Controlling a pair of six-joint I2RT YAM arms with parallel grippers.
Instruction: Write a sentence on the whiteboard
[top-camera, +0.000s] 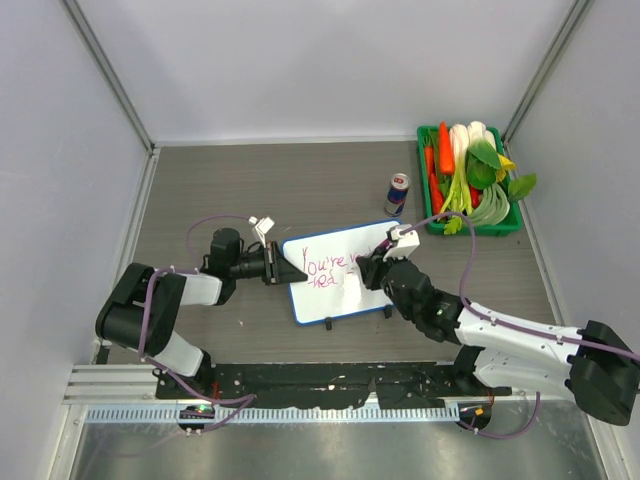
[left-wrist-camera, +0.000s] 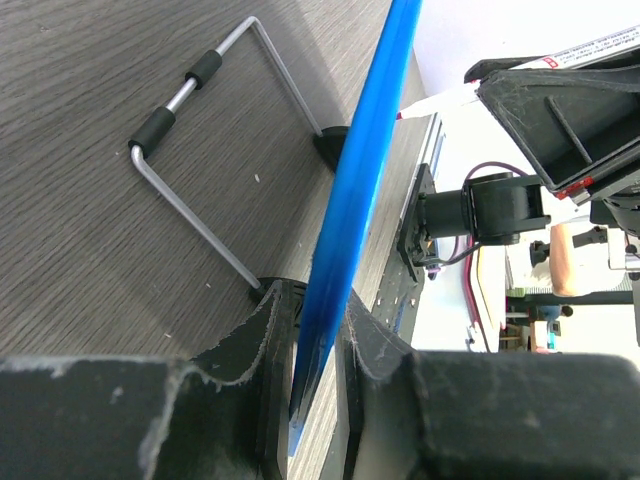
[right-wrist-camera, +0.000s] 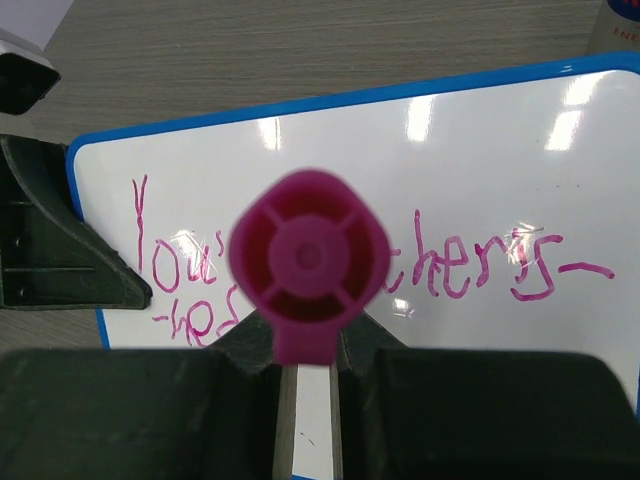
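Mid-frame on the grey wood-grain desk (top-camera: 300, 190), the small white blue-rimmed rectangular whiteboard (top-camera: 332, 300) stands propped, long axis running left to right. The left fingers (top-camera: 283, 268) are clamped on its left rim. The right fingers (top-camera: 373, 267), clenched round a magenta plastic marker (right-wrist-camera: 305, 262), face the board from lower right, nearer the reddish-pink handwritten sentence (top-camera: 322, 268), whose second line probably continues rightward.

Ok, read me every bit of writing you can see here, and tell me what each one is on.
"You'" and, further right, "thers-": first line of the sentence on the whiteboard; the marker hides the middle.
"-he": second line's start; the rest is hidden.
Print on the can: too small to read.
Label on the marker barrel: too small to read.
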